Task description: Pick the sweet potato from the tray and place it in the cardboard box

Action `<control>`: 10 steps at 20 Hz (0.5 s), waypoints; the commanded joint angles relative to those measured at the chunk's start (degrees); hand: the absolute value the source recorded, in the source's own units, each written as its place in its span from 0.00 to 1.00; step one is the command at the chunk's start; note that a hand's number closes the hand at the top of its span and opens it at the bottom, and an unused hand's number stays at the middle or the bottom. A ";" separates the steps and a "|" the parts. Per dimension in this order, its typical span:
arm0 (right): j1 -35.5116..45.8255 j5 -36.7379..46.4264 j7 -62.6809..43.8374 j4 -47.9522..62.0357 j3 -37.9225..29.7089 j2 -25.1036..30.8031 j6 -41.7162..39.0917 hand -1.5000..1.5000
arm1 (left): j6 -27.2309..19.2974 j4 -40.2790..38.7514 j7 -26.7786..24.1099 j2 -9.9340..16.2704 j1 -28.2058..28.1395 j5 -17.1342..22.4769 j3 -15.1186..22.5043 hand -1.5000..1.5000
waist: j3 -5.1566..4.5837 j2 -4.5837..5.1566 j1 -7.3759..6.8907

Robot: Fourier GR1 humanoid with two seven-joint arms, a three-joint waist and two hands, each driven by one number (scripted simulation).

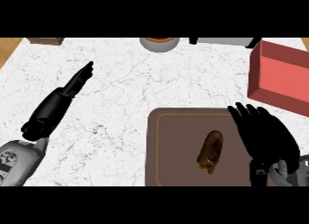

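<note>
White marble with thin grey veins covers the counter (137,83), and a strip of wood shows past it at the far left and at the top right corner.

At about eight o'clock the left forearm enters from the lower edge, grey with some printed marks too small to read. Its black left hand (56,107) stretches toward one o'clock, fingers straight and held together in one narrow line, holding nothing. I cannot tell whether the fingertips touch the marble.

Along the top edge three things are cut off. At eleven o'clock a brownish block (45,41) shows only its lower part. At twelve o'clock stands a grey round vessel (160,44) with something orange-brown inside; what it is cannot be made out. At one o'clock lies a pale flat object (224,41) with dark ends, mostly out of view.

At five o'clock sits the brown tray (176,148), its near side cut by the lower edge. The sweet potato (210,152) lies on it, long and dark brown, pointing roughly from twelve to six o'clock.

Just right of the potato hangs the right hand (263,135), fingers spread and almost straight, pointing to eleven o'clock, not closed on anything. It hides the tray's right rim.

At two o'clock the reddish cardboard box (292,81) stands open, cut off at the right edge.
</note>
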State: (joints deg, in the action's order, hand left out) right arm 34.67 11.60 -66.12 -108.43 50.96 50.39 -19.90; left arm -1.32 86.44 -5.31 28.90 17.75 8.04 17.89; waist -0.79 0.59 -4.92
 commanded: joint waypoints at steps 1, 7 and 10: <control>4.19 -1.73 -16.70 4.73 3.22 -7.87 -6.69 0.00 | 0.08 -0.18 -0.27 -0.54 -0.37 0.50 -0.32 0.50 | 0.01 -0.29 -0.23; 6.55 -2.19 -18.97 13.79 6.14 -16.79 -6.08 0.00 | -0.19 -2.06 -1.46 -0.60 -1.50 -0.08 -0.86 0.50 | 0.17 -0.76 2.01; 8.01 -0.34 -18.99 19.55 7.92 -20.86 -5.69 0.00 | -0.89 -2.44 -0.53 -0.90 -0.53 -0.65 -1.07 0.50 | 0.25 -0.87 2.78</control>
State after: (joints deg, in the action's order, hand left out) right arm 40.58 10.54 -69.51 -93.90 56.43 36.26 -21.67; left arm -1.83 84.80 -5.60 28.00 17.51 7.67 17.36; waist -0.59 -0.04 -2.98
